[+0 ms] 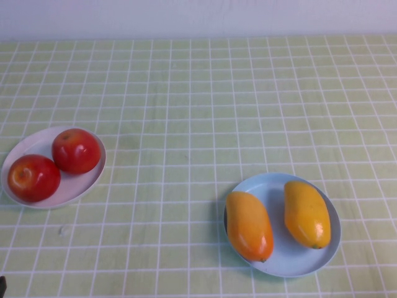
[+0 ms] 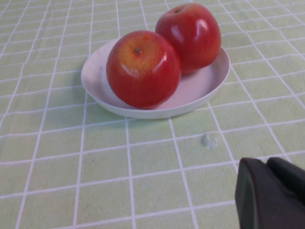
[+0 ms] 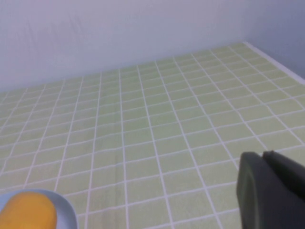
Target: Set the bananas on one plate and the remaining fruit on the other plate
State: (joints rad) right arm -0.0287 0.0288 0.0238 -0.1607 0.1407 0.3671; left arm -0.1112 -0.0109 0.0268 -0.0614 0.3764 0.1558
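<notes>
Two oblong yellow-orange bananas (image 1: 249, 225) (image 1: 306, 213) lie side by side on the light blue plate (image 1: 277, 189) at the front right. Two red apples (image 1: 76, 151) (image 1: 33, 177) sit on the white plate (image 1: 37, 141) at the left. In the left wrist view my left gripper (image 2: 268, 168) is shut and empty, low over the cloth a short way from the white plate (image 2: 200, 88) and its apples (image 2: 143, 68) (image 2: 190, 36). In the right wrist view my right gripper (image 3: 264, 160) is shut and empty, away from the blue plate (image 3: 67, 213) and one banana (image 3: 28, 211).
A green checked tablecloth (image 1: 198, 112) covers the table up to a pale back wall. A small whitish speck (image 2: 208, 140) lies on the cloth near the white plate. Neither arm reaches into the high view apart from a dark sliver (image 1: 2, 287) at its bottom left corner.
</notes>
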